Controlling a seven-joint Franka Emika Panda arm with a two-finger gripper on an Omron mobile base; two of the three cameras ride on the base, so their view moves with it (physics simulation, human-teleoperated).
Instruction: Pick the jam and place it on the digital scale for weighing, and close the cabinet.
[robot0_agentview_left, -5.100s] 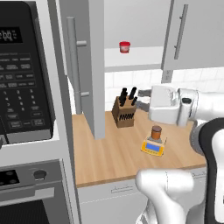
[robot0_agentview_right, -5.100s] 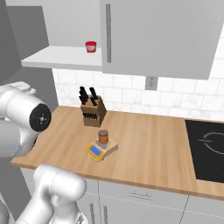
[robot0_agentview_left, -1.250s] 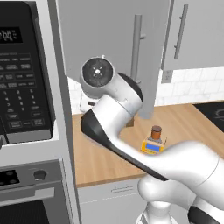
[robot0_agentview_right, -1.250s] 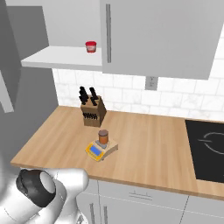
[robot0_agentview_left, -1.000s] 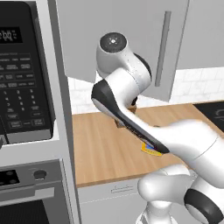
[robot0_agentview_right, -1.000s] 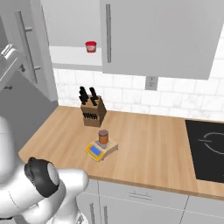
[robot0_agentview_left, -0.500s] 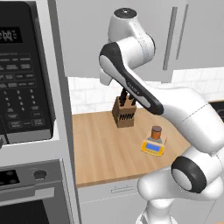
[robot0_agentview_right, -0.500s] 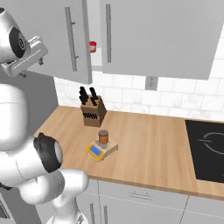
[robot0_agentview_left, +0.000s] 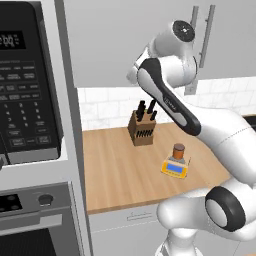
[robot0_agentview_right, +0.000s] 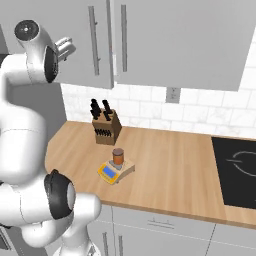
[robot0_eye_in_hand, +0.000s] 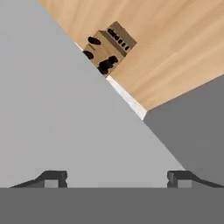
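Observation:
The jam (robot0_agentview_left: 178, 150) is a small jar with a dark lid, standing upright on the yellow digital scale (robot0_agentview_left: 175, 168) on the wooden counter; the right base view shows the same jam (robot0_agentview_right: 118, 157) and scale (robot0_agentview_right: 114, 171). The cabinet's left door (robot0_agentview_right: 80, 45) is swung almost flush with the right door (robot0_agentview_right: 185, 40), with a thin pale gap left at their seam. My gripper (robot0_agentview_right: 65, 46) is raised against the outer face of the left door. In the hand view the gripper (robot0_eye_in_hand: 117, 178) is open, fingertips (robot0_eye_in_hand: 52, 177) wide apart, facing the grey door (robot0_eye_in_hand: 65, 131).
A wooden knife block (robot0_agentview_left: 141, 128) stands at the back of the counter behind the scale. The black microwave (robot0_agentview_left: 27, 90) and an oven (robot0_agentview_left: 35, 220) fill the left side. A black cooktop (robot0_agentview_right: 237, 172) lies at the right end of the counter.
The arm has swept up and to the right, and the left cabinet door has gone from wide open to nearly shut. The inner shelf and red jar are now hidden. Jam and scale have not moved.

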